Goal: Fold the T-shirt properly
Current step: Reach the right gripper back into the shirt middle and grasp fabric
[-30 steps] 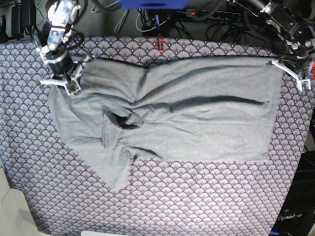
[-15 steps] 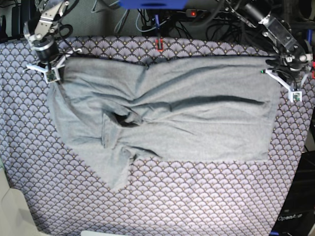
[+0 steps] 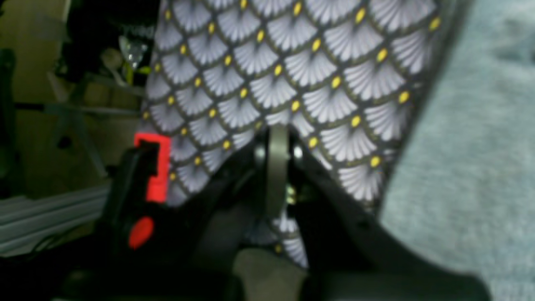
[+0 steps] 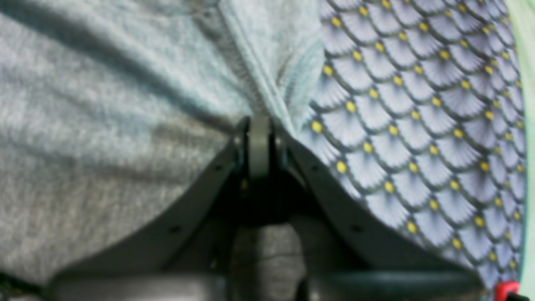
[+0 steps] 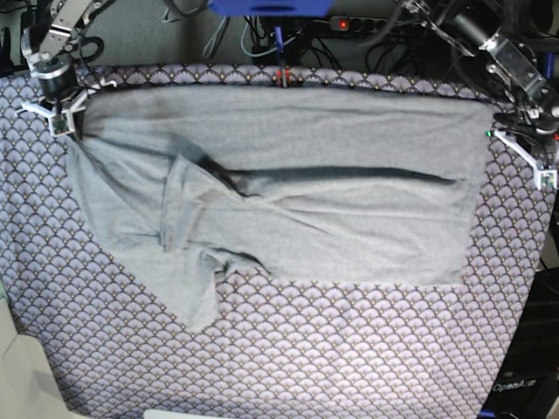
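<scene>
The grey T-shirt (image 5: 332, 209) lies spread across the purple fan-patterned tablecloth (image 5: 349, 349), with one long crease across its middle and a sleeve folded over at the front left. At the shirt's far left corner my right gripper (image 5: 63, 120) is shut on it. The right wrist view shows the hem of the T-shirt (image 4: 104, 104) running into the closed right gripper (image 4: 259, 125). My left gripper (image 5: 508, 137) stands just off the far right corner. In the left wrist view the left gripper (image 3: 278, 138) is shut over bare cloth, the T-shirt (image 3: 468, 167) lying beside it.
A red clamp (image 5: 281, 77) holds the tablecloth at the back edge, and another red clamp (image 3: 154, 167) shows at the table edge near the left gripper. Cables and a power strip (image 5: 376, 24) crowd the space behind the table.
My right gripper has moved left and back with the shirt corner, drawing the far edge straight and flattening the bunched middle. The left gripper has shifted slightly right, away from the shirt's corner.
</scene>
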Robot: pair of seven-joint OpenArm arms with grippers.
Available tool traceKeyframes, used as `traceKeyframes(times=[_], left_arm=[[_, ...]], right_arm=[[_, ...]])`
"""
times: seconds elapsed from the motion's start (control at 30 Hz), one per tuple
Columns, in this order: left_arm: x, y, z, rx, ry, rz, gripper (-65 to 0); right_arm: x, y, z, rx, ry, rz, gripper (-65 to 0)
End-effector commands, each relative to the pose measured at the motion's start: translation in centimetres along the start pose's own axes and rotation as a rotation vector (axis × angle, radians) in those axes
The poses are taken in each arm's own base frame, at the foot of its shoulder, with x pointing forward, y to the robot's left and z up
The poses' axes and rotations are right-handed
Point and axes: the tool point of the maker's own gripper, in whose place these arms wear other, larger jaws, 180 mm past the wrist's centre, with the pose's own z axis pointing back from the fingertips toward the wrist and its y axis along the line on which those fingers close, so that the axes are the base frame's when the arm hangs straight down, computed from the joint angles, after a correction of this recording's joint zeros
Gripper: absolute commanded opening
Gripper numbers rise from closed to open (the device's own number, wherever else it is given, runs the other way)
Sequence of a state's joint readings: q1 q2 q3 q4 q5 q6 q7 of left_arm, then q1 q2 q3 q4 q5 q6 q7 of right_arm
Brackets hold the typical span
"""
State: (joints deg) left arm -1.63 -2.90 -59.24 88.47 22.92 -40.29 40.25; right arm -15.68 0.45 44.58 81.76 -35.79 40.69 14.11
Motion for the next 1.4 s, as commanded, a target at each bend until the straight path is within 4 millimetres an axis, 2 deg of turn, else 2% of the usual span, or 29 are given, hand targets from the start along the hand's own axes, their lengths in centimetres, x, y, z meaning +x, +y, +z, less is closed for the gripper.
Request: traceKeyframes(times=[0.0, 0.2, 0.33, 0.5, 0.6, 0.73, 0.87, 1.07, 1.23, 1.37], left_arm=[[2.0, 1.2, 0.4, 0.028, -0.061, -0.003, -65.0], [2.1, 1.6, 0.5, 0.036, -0.062, -0.006, -65.0], [2.3, 1.7, 0.7, 0.04, -0.069, -0.006, -65.0], [3.0, 1.7, 0.7, 0.041, -0.086, 0.003, -65.0], [3.9, 1.5, 0.5, 0.039, -0.101, 0.015, -65.0], [4.6, 0.7, 0.5, 0.026, -0.115, 0.025, -65.0], [4.4, 0.2, 0.2, 0.012, -0.108, 0.031, -65.0], [4.5, 0.5, 0.2, 0.018, -0.11, 0.027, -65.0], [4.4, 0.7, 0.2, 0.021, -0.109, 0.029, -65.0], [4.3, 0.5, 0.2, 0.019, -0.107, 0.03, -65.0]], right_arm=[[0.9, -1.4, 0.3, -0.036, -0.02, 0.033, -65.0], [3.1, -1.9, 0.6, -0.06, -0.075, 0.061, -65.0], [5.5, -1.5, 1.0, -0.074, -0.151, 0.066, -65.0], [8.9, -0.3, 1.8, -0.088, -0.271, 0.047, -65.0], [11.4, 1.1, 1.4, -0.067, -0.332, 0.046, -65.0], [12.8, 3.7, 0.9, -0.011, -0.343, 0.043, -65.0], [12.2, 7.9, 1.2, 0.102, -0.311, 0.061, -65.0], [11.2, 13.0, 3.5, 0.246, -0.293, 0.093, -65.0], [11.1, 15.3, 4.1, 0.309, -0.294, 0.09, -65.0], [12.0, 16.4, 4.0, 0.338, -0.32, 0.091, -65.0]])
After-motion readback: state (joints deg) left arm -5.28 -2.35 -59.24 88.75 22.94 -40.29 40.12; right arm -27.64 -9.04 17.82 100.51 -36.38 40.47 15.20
